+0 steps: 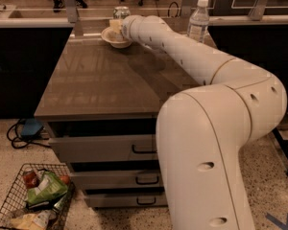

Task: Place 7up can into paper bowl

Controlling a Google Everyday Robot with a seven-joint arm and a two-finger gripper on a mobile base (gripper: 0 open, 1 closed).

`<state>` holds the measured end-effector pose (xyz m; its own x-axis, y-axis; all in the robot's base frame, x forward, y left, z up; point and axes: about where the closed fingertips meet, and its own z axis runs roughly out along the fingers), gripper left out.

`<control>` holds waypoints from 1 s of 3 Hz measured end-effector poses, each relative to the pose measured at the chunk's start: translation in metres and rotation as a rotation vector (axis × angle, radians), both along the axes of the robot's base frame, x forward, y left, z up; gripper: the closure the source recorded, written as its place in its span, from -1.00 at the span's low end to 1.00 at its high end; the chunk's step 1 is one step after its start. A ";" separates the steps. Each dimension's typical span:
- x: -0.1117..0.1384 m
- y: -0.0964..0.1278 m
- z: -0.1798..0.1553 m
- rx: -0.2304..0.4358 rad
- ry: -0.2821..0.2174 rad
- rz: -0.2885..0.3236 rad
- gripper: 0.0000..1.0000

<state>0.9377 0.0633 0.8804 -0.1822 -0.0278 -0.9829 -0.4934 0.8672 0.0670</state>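
Note:
The paper bowl [114, 38] sits at the far end of the brown table [101, 80], left of the middle. The 7up can [121, 12] shows its silver top and green side just behind and above the bowl. The end of my white arm covers its lower part. My gripper [116, 27] is at the end of the outstretched arm, right over the bowl's far rim and against the can. I cannot tell whether the can is held or stands on the table.
A clear plastic bottle [198, 19] with a white cap stands at the far right of the table. Drawers [105, 150] face me below the tabletop. A wire basket [31, 198] with snack bags lies on the floor at the left, beside a blue object with a cable [29, 128].

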 end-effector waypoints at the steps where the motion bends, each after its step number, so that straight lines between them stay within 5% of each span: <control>1: -0.002 0.004 -0.005 0.009 0.007 0.005 0.71; 3: -0.002 0.008 -0.007 0.009 0.010 0.009 -0.22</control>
<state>0.9354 0.0715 0.8732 -0.1916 -0.0209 -0.9813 -0.5007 0.8620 0.0794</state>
